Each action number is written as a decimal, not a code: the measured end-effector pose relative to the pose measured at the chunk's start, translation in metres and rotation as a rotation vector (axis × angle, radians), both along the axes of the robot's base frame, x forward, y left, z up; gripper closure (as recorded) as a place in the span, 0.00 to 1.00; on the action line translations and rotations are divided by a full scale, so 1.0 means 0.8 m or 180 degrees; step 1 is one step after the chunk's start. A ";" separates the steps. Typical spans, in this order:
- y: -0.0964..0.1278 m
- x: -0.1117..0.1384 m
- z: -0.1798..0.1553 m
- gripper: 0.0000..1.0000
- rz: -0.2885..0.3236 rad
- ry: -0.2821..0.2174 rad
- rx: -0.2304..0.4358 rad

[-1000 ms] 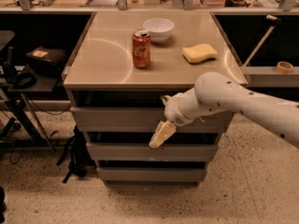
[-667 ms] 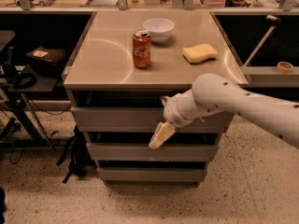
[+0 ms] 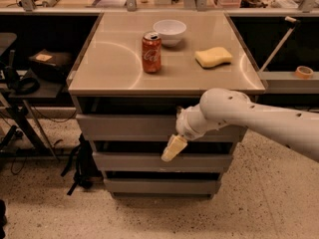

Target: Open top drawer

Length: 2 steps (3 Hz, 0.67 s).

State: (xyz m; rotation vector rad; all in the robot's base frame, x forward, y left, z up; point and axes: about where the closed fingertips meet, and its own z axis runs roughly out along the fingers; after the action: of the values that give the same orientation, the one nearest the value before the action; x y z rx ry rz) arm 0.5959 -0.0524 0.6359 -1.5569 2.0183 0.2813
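End effector (image 3: 173, 148) before top drawer (image 3: 124, 127) front

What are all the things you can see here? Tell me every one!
table: one, beige top, middle
can: one, red, on the table, left of centre
bowl: one, white, on the table, behind the can
sponge: one, yellow, on the table, right side
top drawer: one, grey, just under the tabletop
middle drawer: one, grey, below it
bottom drawer: one, grey, lowest
tape roll: one, tan, far-right shelf
arm: one, white, reaching in from the right
tool: one, pale yellow, in front of the top drawer's lower edge
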 end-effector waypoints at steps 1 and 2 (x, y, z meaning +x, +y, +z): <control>0.001 0.000 0.005 0.19 0.0000 0.0000 0.0000; 0.001 0.000 0.004 0.42 0.0000 0.0000 0.0000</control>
State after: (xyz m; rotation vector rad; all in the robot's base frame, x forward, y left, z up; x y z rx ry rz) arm 0.5960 -0.0517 0.6395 -1.5571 2.0183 0.2813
